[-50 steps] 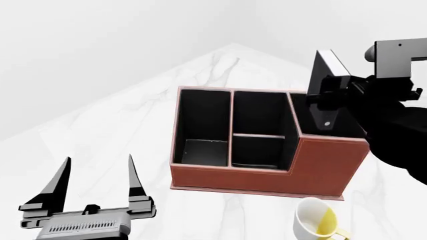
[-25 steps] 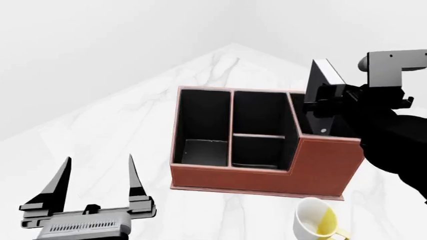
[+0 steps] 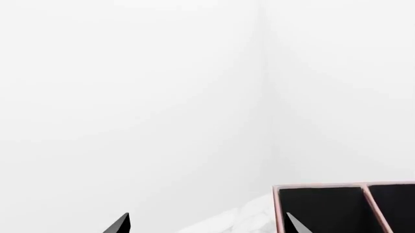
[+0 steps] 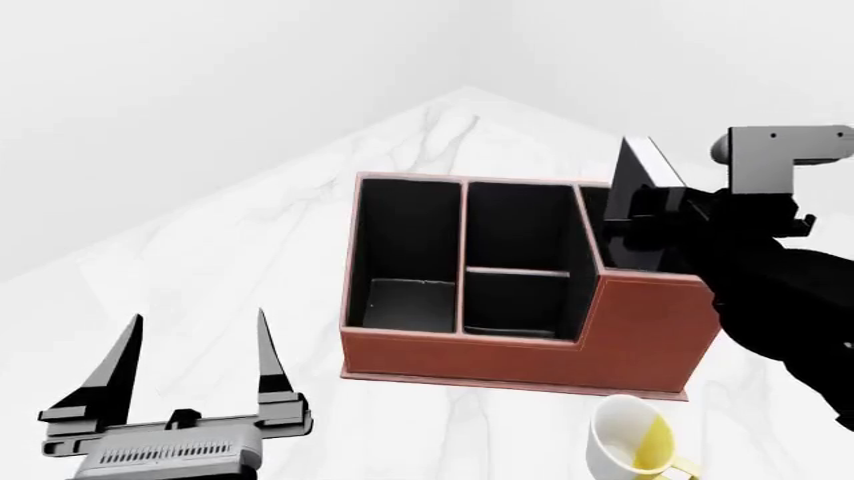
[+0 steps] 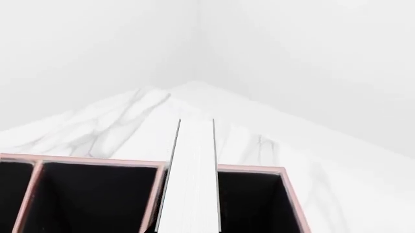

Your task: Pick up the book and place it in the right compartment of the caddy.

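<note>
The red-brown caddy point(image 4: 641, 335) stands on the white marble table. My right gripper point(image 4: 638, 215) is shut on the black book point(image 4: 645, 165), whose white page edges show. It holds the book tilted over the tall right compartment point(image 4: 667, 262), with the book's lower end at the cell's mouth. In the right wrist view the book's white page edge point(image 5: 191, 179) stands in front of the caddy's pale rim point(image 5: 250, 169). My left gripper point(image 4: 198, 345) is open and empty, near the table's front left. Its tips frame the caddy's corner point(image 3: 324, 186) in the left wrist view.
A white-and-yellow mug point(image 4: 627, 447) stands just in front of the caddy's right end. The long narrow cell point(image 4: 404, 250) and the two small divided cells point(image 4: 518, 260) lie left of the tall cell. The table point(image 4: 240, 250) narrows to a far corner.
My right gripper has lowered the book and shifted it slightly left, closer to the tall compartment's mouth. The left arm has not moved.
</note>
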### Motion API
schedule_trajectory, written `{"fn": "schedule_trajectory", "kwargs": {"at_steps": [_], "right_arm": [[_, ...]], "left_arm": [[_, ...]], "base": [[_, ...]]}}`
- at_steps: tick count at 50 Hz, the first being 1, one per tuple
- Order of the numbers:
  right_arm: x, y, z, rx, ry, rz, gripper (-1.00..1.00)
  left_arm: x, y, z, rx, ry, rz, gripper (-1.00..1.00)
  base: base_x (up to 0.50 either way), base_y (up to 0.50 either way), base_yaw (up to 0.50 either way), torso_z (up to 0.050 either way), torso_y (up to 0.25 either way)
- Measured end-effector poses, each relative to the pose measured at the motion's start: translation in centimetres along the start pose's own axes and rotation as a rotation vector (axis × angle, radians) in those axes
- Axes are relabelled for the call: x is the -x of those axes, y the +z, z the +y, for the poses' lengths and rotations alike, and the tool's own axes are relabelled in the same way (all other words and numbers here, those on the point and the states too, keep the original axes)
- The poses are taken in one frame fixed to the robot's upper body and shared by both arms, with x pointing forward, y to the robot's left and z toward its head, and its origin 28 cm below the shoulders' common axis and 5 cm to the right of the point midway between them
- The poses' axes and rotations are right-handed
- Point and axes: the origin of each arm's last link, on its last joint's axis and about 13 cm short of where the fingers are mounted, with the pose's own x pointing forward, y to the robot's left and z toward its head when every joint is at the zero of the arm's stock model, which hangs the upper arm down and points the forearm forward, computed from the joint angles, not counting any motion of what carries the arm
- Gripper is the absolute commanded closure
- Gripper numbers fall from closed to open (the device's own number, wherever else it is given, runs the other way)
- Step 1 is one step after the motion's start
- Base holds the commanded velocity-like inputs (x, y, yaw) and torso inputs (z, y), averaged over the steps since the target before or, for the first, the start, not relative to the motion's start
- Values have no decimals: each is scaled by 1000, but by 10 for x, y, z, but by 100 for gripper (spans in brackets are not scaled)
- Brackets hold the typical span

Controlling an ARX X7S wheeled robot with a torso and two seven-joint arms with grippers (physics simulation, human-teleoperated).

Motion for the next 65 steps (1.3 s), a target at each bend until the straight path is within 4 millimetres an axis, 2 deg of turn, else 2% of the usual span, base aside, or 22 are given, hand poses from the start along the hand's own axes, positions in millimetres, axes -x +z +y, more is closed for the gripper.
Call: {"fn": "schedule_trajectory", "kwargs": {"at_steps": [65], "right_arm": [[-10, -31, -2, -29, -3, 53, 100]], "left_arm": [[0, 0, 0, -4, -1, 1, -100]], "base": [[0, 0, 0, 0, 2]]}}
